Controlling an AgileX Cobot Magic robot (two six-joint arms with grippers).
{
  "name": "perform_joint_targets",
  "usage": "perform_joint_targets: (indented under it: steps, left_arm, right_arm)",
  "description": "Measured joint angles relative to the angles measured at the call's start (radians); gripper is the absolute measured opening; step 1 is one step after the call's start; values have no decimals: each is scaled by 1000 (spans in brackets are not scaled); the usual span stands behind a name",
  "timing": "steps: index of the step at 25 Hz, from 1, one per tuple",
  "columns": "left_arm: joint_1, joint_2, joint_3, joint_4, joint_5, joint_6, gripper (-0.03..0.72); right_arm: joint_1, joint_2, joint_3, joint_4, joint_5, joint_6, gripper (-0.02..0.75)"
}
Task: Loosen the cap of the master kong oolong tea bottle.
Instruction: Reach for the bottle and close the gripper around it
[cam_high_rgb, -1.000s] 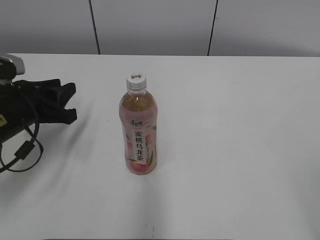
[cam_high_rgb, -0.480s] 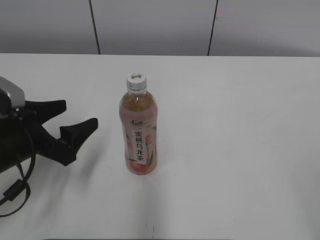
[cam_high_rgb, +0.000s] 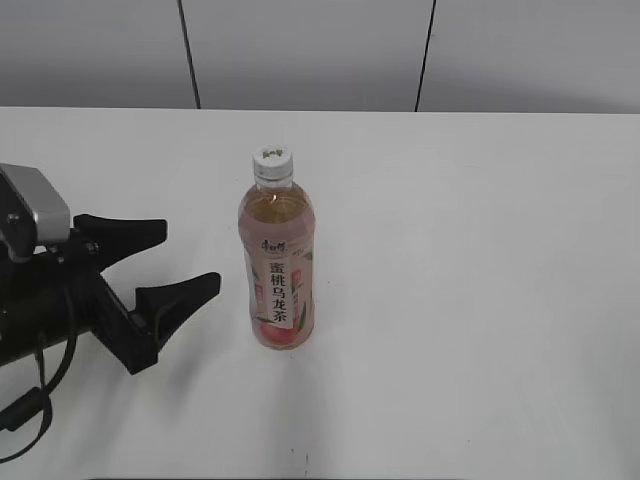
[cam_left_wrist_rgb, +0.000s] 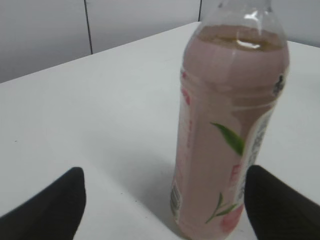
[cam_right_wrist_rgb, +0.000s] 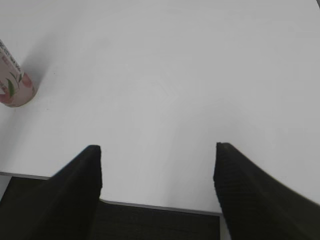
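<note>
Standing upright, master kong oolong tea bottle (cam_high_rgb: 278, 265), near left gripper (cam_high_rgb: 180, 258), jaws apart.

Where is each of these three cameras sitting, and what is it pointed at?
Exterior: raised, facing the table at a slant; bottle central, open left tool approaching.
Left wrist: on the left arm, looking between its fingers at the bottle close ahead.
Right wrist: on the right arm at the table's edge; open right tool.
All share the bottle.
</note>
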Motion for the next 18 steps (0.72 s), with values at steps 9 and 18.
perform_joint_targets:
  steps: [9,18]
  left_arm:
    - [0,1,-49,98,-1,-48,591]
    - [0,1,-101,165,-1,-93,591]
  right_arm:
    - [0,0,0,0,0,0,531]
    - [0,0,0,0,0,0,531]
